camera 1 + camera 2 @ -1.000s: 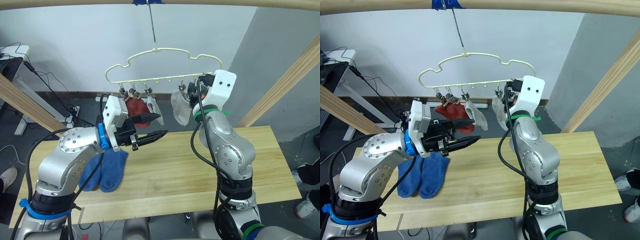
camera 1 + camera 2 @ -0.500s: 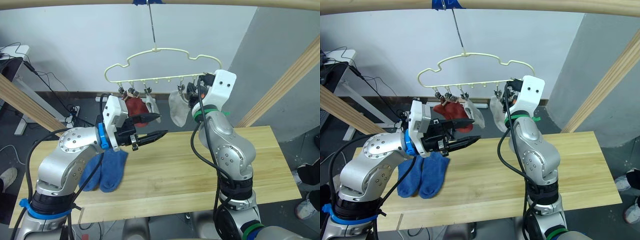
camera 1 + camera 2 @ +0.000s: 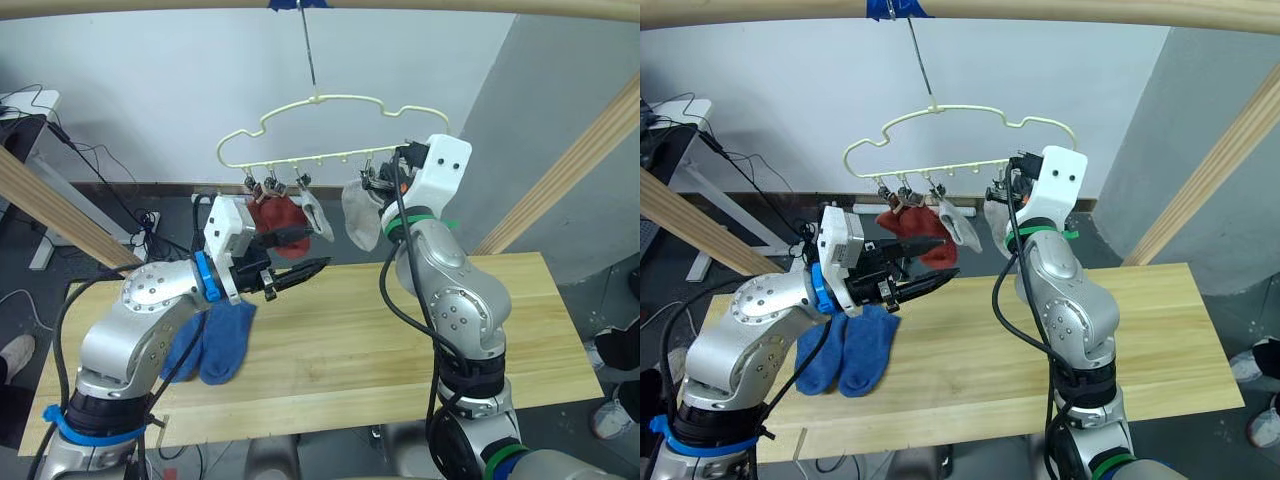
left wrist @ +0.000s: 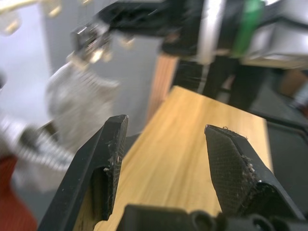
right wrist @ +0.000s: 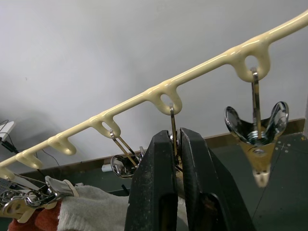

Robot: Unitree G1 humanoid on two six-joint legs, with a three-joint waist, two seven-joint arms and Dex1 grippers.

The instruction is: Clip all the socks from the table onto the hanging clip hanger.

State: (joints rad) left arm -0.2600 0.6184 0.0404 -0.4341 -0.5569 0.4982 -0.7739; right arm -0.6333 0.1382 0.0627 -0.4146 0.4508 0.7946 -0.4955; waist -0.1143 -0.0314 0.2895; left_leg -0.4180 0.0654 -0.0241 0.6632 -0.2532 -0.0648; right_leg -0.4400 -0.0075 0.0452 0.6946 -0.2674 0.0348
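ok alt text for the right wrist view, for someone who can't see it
The right gripper is shut on a metal clip hanging from the cream clip hanger, seen from below against a white wall. An empty clip hangs beside it, and a grey sock and a red sock hang from clips further along.

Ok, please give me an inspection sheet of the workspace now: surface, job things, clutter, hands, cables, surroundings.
Surface: wooden table, pale planks.
Job things: two blue socks lie on the table; clip hanger hangs from a pole, holding red socks and two grey socks.
Clutter: nothing seen.
Hands: left hand open, empty, above the table; right hand shut on a hanger clip.
Cables: black cables on the floor behind.
Surroundings: wooden pole frame, white wall.
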